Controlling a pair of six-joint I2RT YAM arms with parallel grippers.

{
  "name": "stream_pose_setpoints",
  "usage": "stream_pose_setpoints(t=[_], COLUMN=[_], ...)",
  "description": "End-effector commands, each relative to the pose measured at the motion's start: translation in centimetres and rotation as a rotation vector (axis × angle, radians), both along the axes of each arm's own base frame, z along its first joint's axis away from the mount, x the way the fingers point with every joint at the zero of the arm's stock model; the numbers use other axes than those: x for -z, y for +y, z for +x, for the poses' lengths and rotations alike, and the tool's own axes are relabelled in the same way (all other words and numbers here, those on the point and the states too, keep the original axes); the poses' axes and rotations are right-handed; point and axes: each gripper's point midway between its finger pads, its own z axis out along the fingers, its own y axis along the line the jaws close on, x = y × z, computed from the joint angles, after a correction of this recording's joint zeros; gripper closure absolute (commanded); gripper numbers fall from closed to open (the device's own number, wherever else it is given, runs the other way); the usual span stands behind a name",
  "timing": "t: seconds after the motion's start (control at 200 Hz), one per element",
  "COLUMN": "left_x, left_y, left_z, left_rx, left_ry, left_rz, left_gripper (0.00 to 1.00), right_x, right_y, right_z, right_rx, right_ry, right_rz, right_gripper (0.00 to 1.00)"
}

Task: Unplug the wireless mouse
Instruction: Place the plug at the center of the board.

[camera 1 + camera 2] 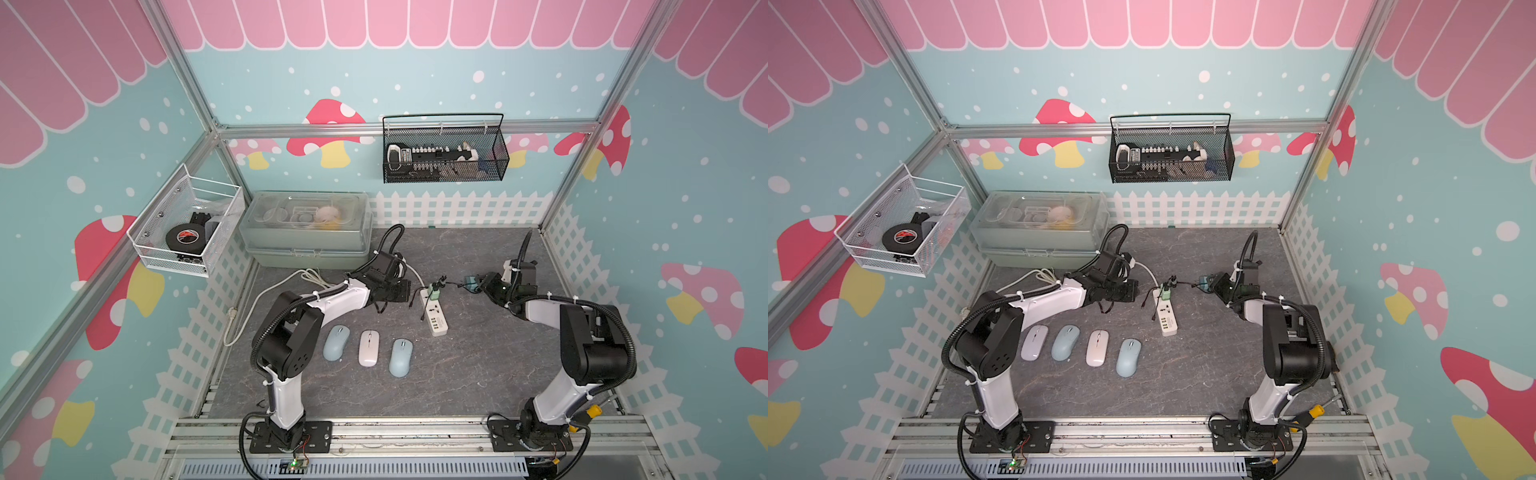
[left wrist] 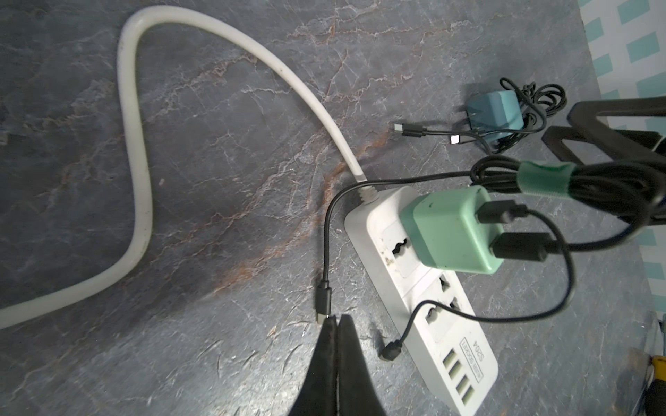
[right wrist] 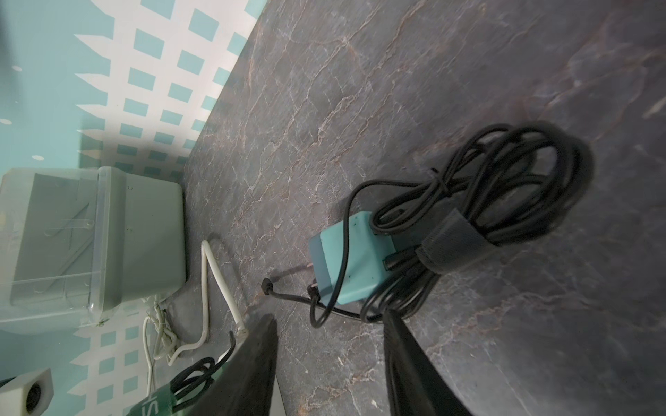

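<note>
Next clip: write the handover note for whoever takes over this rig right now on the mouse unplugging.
Left gripper: jaws shut, tips at the loose plug of a black cable; no grip evident.
Right gripper: jaws open, empty, near the blue charger lying unplugged on the table.
Four mice lie in a row, none cabled.
Green charger sits in the power strip; both its cables end free.
Done, apparently: the unplugging. Left: probably just retracting the arms.

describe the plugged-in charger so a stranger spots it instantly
A white power strip lies on the grey table. At its cord end sits a pale green charger cube with two black cables plugged in. The only other charger is darker teal and lies unplugged.
</note>
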Motion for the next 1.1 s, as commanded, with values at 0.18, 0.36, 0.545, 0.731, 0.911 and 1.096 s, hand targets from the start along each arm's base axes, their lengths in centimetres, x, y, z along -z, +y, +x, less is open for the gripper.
stream_pose_setpoints(t=[0.18,0.36,0.545,0.731,0.911,1.096], left_x=[0.7,1.5,1.8,2.0,2.5,2.7], left_y=[0.4,0.4,0.5,0.6,1.0,0.9], left_z=[0.5,0.5,0.6,0.5,0.4,0.5], left_rx=[-0.024,-0.025,-0.027,-0.026,-0.030,-0.030], left_ry=[0.014,0.034,0.043,0.048,0.053,0.059], left_rz=[-0.005,-0.006,-0.006,-0.005,0.007,0.003], left_gripper=[1.00,1.00,1.00,1.00,1.00,1.00], right_x=[-0.9,-1.7,-3.0,-1.7,-2.8,-2.1], right_y=[2.5,3.6,3.9,4.4,4.9,5.3], right_z=[2.1,2.8,3.8,6.1,8.4,8.9], right_rx=[-0.057,-0.078,-0.090,-0.091,-0.107,-0.136], right_ry=[-0.065,-0.077,-0.108,-0.109,-0.140,-0.125], right_rz=[0.054,0.076,0.055,0.091,0.114,0.100], right_gripper=[0.53,0.53,0.53,0.53,0.53,0.52])
